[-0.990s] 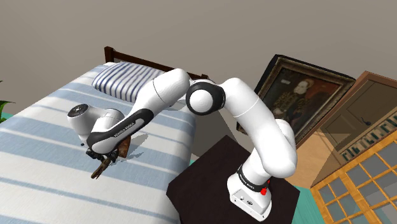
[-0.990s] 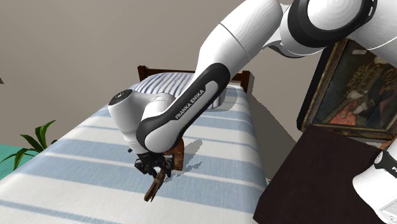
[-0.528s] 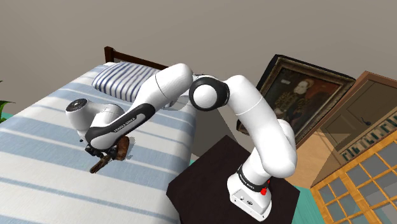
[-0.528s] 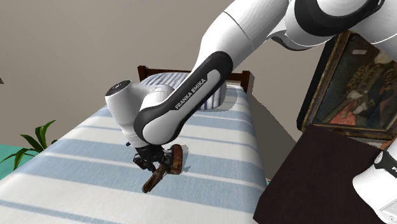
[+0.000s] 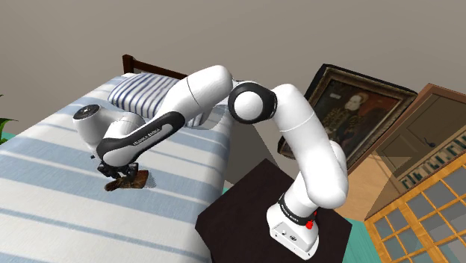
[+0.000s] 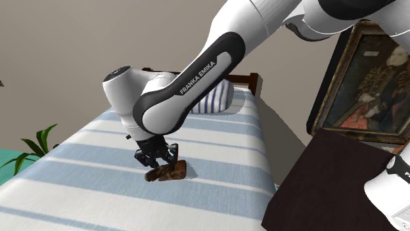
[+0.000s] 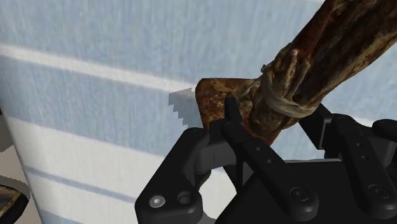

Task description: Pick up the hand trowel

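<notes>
Gripping the trowel point(image 6: 167, 172) at its bound neck, my claw point(image 6: 158, 159) now holds it nearly level beneath the fingers point(image 7: 232, 118); half a second ago it hung steeply downward. The striped bed point(image 6: 217, 177) lies close below the claw, and the pillow point(image 5: 138, 93) sits well beyond it.

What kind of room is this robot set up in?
Probably a bedroom: a bed with a blue-striped cover, a striped pillow against a dark headboard, and a framed portrait by the wall.
</notes>
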